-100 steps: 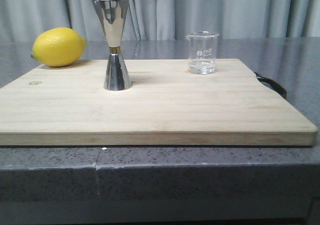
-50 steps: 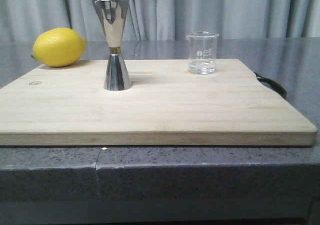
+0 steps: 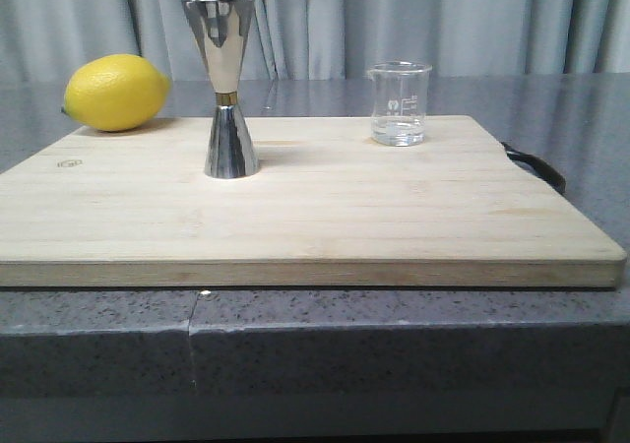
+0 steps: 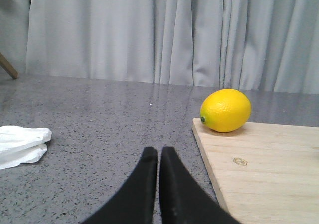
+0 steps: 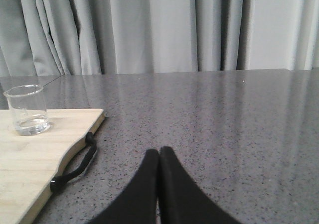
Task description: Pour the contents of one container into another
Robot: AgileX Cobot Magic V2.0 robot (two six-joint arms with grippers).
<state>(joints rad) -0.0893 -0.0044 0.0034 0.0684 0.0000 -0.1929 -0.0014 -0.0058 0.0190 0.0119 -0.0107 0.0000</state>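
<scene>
Tall steel hourglass jigger (image 3: pixel 225 89) and small clear glass beaker (image 3: pixel 399 103), holding a little liquid, stand upright, well apart, on the pale wooden board (image 3: pixel 295 217). My left gripper (image 4: pixel 158 157) and right gripper (image 5: pixel 159 158) rest pinched together, empty, off the board. Any lift should keep its vessel level.

The board (image 3: pixel 295 207) is pale wood with fine straight grain and a black strap (image 3: pixel 536 167) at one end. The lemon (image 3: pixel 115 92) is bright yellow with a green tip. The jigger (image 3: pixel 225 89) is mirror silver with a thin gold band at the waist. The beaker (image 3: pixel 399 103) is clear with white markings. The counter (image 3: pixel 394 335) is speckled dark grey, the curtain (image 3: pixel 394 20) pale grey, the cloth (image 4: pixel 22 144) white, and the fingers (image 4: pixel 144 184) black.
</scene>
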